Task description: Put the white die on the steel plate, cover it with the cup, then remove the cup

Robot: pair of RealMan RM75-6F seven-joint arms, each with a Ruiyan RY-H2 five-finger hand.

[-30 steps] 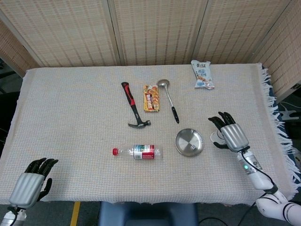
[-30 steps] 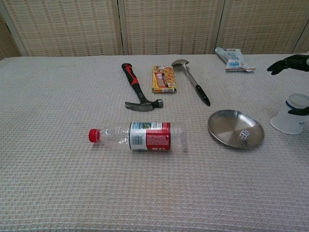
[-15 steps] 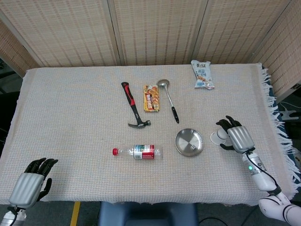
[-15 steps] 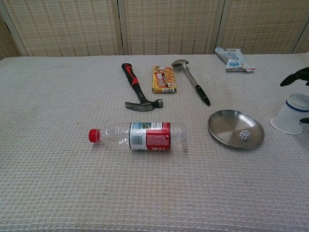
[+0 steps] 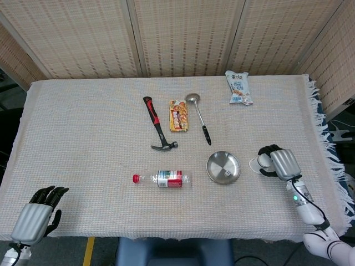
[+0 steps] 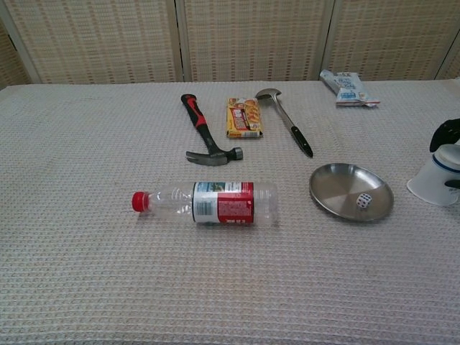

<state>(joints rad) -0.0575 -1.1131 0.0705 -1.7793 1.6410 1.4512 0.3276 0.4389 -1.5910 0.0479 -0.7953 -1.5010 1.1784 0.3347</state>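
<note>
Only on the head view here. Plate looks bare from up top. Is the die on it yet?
Observer: Yes. The chest view shows the white die lying inside the steel plate, toward its right front rim.
Operator: Which way up is the cup? I only see a white blob by the right hand.
Observer: Mouth down on the cloth, to the right of the plate and apart from it, with a blue band near its upper end.
Operator: Is it gripped or just touched?
Observer: It looks gripped. The chest view shows dark fingertips on its upper end and another on its side at the frame edge. Its rim seems not yet lifted off the cloth.
</note>
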